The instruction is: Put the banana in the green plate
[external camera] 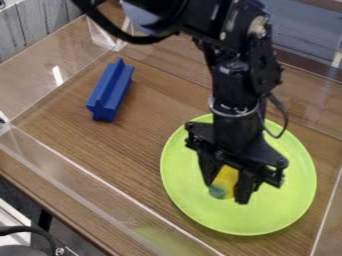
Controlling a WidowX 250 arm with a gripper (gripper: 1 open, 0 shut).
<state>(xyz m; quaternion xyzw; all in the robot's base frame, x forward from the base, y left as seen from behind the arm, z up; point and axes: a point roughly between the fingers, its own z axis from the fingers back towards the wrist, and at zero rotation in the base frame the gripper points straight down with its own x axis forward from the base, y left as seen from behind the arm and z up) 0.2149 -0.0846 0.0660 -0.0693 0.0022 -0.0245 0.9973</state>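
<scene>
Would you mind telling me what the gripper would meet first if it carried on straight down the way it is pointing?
The gripper points straight down with the banana between its fingers, so the banana's lower tip would likely meet the green plate first; any remaining gap is hard to judge.

A dark wood-grain table (94, 140) fills most of the view, its grain running along its length. Clear plastic walls (54, 165) stand along its near and left edges, catching pale glare. Light reflects off the far left corner. Beyond the far edge the background is blurred, with a pale surface at upper right.
</scene>
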